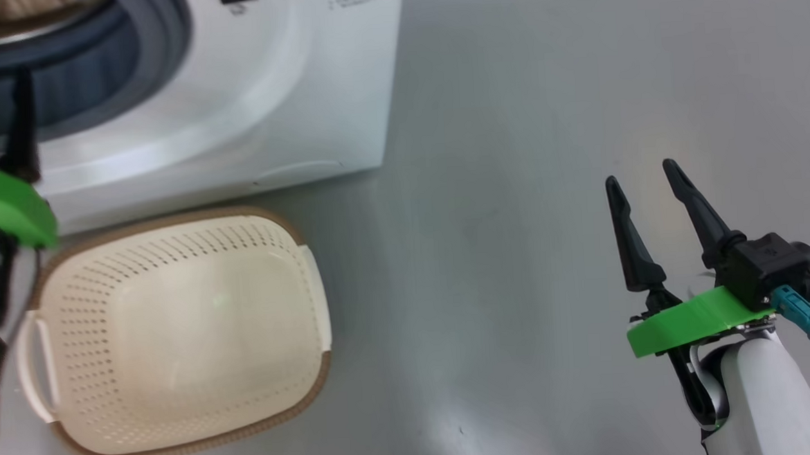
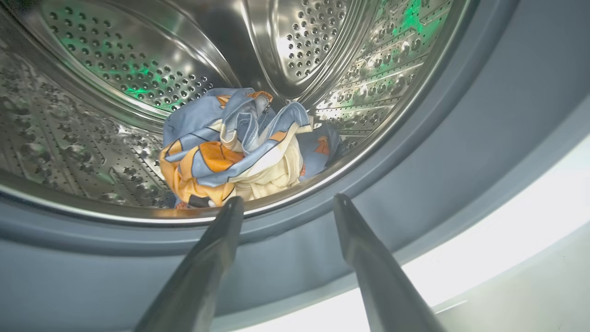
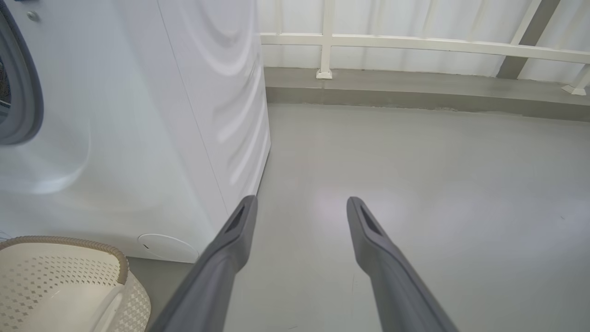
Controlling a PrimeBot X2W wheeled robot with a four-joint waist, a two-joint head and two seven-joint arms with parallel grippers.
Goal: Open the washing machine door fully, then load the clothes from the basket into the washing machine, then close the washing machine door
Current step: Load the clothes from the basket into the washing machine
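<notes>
The white washing machine (image 1: 280, 88) stands at the top left with its mouth open. The washing machine door is out of view. Light blue clothes with orange prints and some pale cloth (image 2: 235, 147) lie bunched at the bottom of the steel drum (image 2: 138, 69). My left gripper (image 2: 288, 200) is open just outside the grey-blue seal (image 2: 415, 184), pointing into the drum with nothing between its fingers. One left finger (image 1: 22, 123) rises at the far left. The cream basket (image 1: 175, 330) sits on the floor before the machine, with nothing in it. My right gripper (image 1: 641, 177) hangs open over bare floor to the right.
Grey floor (image 1: 544, 109) spreads to the right of the machine. A white railing (image 3: 415, 44) on a low kerb runs along the far side. The basket (image 3: 60, 276) is close to the machine's lower front corner.
</notes>
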